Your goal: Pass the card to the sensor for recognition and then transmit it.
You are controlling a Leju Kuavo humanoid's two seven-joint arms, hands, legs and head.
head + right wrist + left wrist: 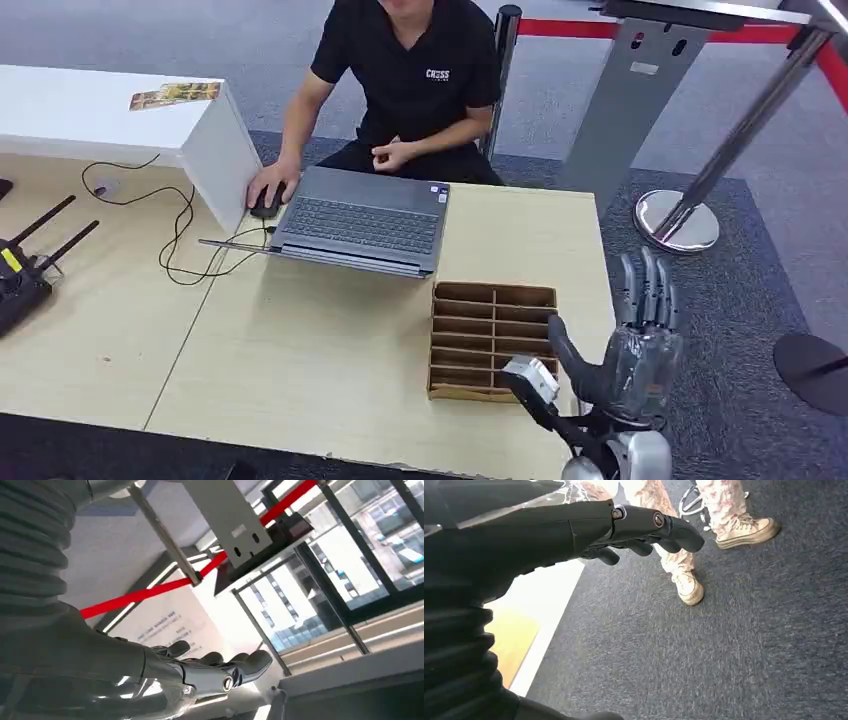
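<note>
A flat yellow and green card (175, 95) is seen lying on top of a white box (215, 150) at the far left of the table, well apart from both robot hands. It is too small for its picture to be made out.

The right hand (645, 340) is held up at the near right corner of the table (300, 370), fingers straight and apart, with nothing in it. In the right wrist view the same hand (210, 672) is seen spread wide. The left hand (634, 527) is held low over grey carpet (724, 655), its fingers loosely stretched out, and nothing is held in it.

Just beside the right hand, a brown box with many thin slots (492, 340) is set on the light wooden table. Behind it an open grey laptop (360, 220) is laid flat. A person in a black shirt (410, 70) is seated at the far side, one hand on a black mouse (265, 208) beside the white box. A black cable (180, 240) is looped over the table, and a black device with antennas (25, 270) is set at the left edge.

The floor is covered in grey carpet (760, 290). A shiny post (680, 220) with a red belt (760, 35) and a grey stand (630, 90) are placed behind the table. Two tan shoes (689, 587) of a person are seen near the left hand.
</note>
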